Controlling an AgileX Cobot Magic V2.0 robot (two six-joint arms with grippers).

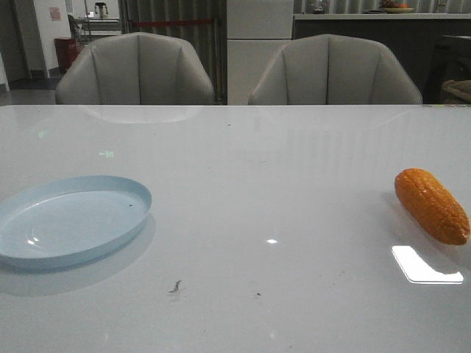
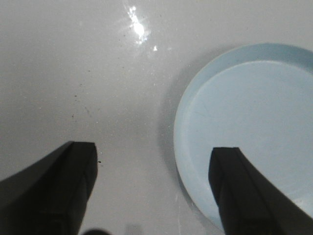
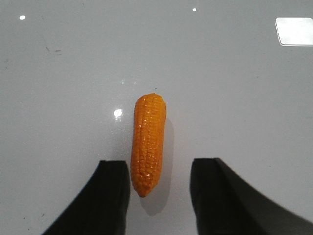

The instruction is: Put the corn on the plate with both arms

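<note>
White glossy table [image 1: 250, 191], two chairs [image 1: 136, 70] behind. Corn [image 1: 431, 205] lies far right, plate [image 1: 70, 219] far left — well apart. Right end effector [image 3: 159, 188] spread, tapered tip between fingers, untouched. Left end effector [image 2: 154, 186] spread, empty, at plate rim. Pre-grasp — next: lower, clamp.

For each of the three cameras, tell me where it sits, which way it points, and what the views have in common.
Front view: looks forward over the table; plate left, corn right, two chairs behind; no arm shows.
Left wrist view: on the left arm, looking down; open left tool, one finger over the plate.
Right wrist view: on the right arm, looking down; open right tool straddling the corn.
Shared: front shows both objects; each wrist view shows one.
</note>
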